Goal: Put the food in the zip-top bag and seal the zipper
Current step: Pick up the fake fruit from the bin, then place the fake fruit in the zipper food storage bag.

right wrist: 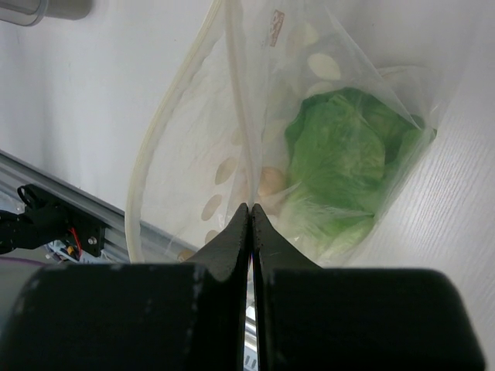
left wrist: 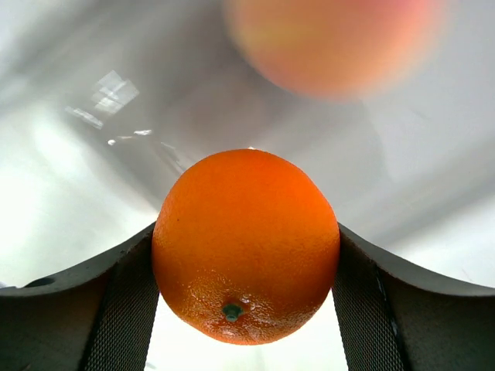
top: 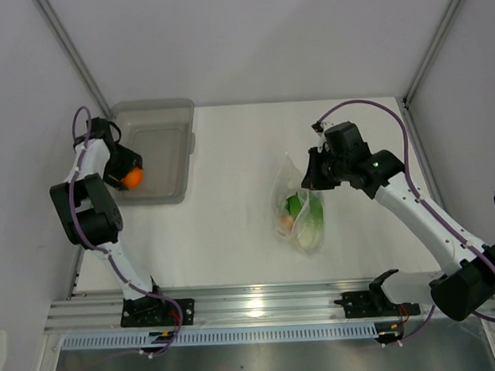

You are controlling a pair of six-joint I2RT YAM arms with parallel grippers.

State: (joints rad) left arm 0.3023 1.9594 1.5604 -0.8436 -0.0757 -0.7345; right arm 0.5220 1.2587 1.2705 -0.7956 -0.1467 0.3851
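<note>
Zip-top bag (right wrist: 186,131), clear crinkly plastic, leafy lettuce (right wrist: 340,154) inside, round orange (left wrist: 246,243)

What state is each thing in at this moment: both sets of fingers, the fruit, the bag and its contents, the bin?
left gripper: fingers shut on the orange fruit, over the grey bin
orange fruit: held, off the table
right gripper: fingers shut on the rim of the zip-top bag
zip-top bag: open, unsealed
lettuce: inside the bag
beige lump: inside the bag, beside the lettuce
grey bin: upright, no lid

Orange fruit (left wrist: 246,246); green lettuce (right wrist: 348,166) in clear bag (right wrist: 182,154); bin (top: 166,157) perhaps grey.
</note>
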